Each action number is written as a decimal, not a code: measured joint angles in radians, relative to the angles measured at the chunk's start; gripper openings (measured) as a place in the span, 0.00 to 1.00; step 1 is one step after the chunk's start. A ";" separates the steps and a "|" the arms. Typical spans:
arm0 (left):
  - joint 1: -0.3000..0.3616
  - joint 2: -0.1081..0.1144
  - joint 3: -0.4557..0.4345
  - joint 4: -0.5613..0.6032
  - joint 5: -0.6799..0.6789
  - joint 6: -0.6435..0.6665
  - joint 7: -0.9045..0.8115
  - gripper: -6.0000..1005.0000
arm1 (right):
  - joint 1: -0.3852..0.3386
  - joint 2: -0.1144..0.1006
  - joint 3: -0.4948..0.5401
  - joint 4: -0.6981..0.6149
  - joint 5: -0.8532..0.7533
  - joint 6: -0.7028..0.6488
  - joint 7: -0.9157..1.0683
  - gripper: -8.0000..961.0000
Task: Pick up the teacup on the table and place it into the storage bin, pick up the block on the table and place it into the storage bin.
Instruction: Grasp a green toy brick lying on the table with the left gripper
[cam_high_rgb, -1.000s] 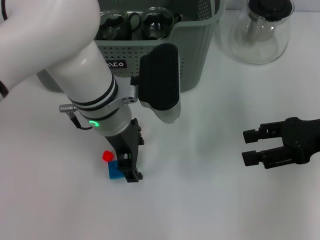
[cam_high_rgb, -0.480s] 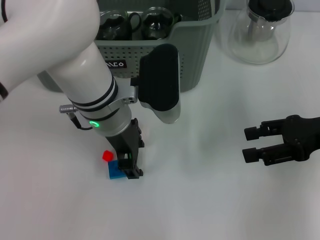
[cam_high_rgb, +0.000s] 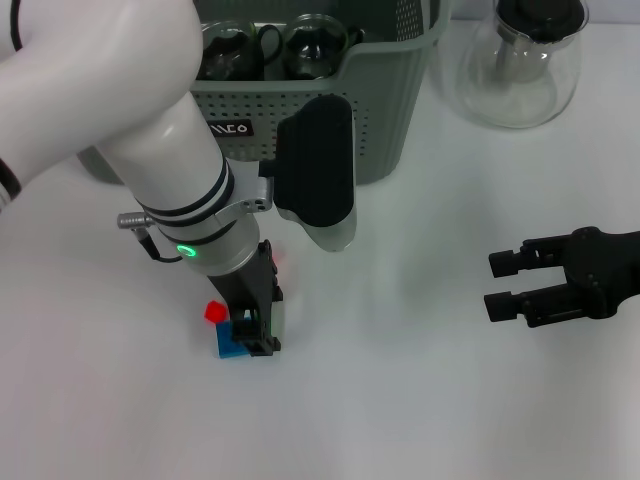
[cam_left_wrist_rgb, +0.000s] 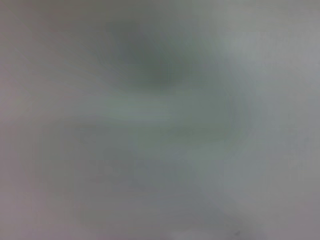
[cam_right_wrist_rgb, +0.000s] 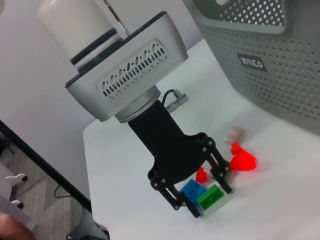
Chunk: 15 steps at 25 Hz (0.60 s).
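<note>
The left gripper (cam_high_rgb: 258, 335) is down at the table (cam_high_rgb: 420, 400) on the robot's left side, just in front of the storage bin (cam_high_rgb: 385, 110), and its black fingers (cam_right_wrist_rgb: 192, 206) stand narrowly apart at a small cluster of bricks. From the right wrist's view the fingertips straddle a green block, with a blue block (cam_right_wrist_rgb: 190, 190) lying beside it; a finger stands on either side of the green block, though I cannot tell whether the pads are actually pressing on them. From the head view only the blue block (cam_high_rgb: 230, 342) shows clearly beside the fingers, with a small red piece (cam_high_rgb: 213, 312) just next to it on the far-left side. The right wrist's view also shows a larger red piece (cam_right_wrist_rgb: 242, 160) and a pale beige piece (cam_right_wrist_rgb: 233, 134) lying near the gripper, between it and the bin wall. The storage bin sits at the far edge of the table, its black label (cam_high_rgb: 232, 129) facing the robot, and glass teacups (cam_high_rgb: 315, 45) are already inside it. A clear glass teapot (cam_high_rgb: 522, 62) with a black lid stands beside the bin on the robot's right. The right gripper (cam_high_rgb: 500, 285) hovers well apart over the right side of the table, fingers spread open and holding nothing. The left wrist's view is only a grey blur.
</note>
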<state>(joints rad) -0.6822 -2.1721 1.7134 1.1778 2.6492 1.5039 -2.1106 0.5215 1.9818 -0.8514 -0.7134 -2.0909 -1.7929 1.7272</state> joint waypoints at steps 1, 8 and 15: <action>0.000 0.000 0.001 -0.001 0.002 -0.003 0.000 0.58 | 0.000 0.000 0.000 0.000 0.000 0.000 0.000 0.86; 0.000 0.000 0.006 -0.014 0.014 -0.017 0.001 0.57 | 0.000 0.000 0.002 0.000 0.000 0.002 0.000 0.86; 0.005 0.000 0.006 -0.010 0.016 -0.020 0.002 0.57 | 0.000 0.000 0.004 0.000 0.000 0.003 0.000 0.86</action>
<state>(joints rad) -0.6769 -2.1724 1.7197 1.1678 2.6656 1.4836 -2.1084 0.5216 1.9816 -0.8472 -0.7134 -2.0908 -1.7900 1.7272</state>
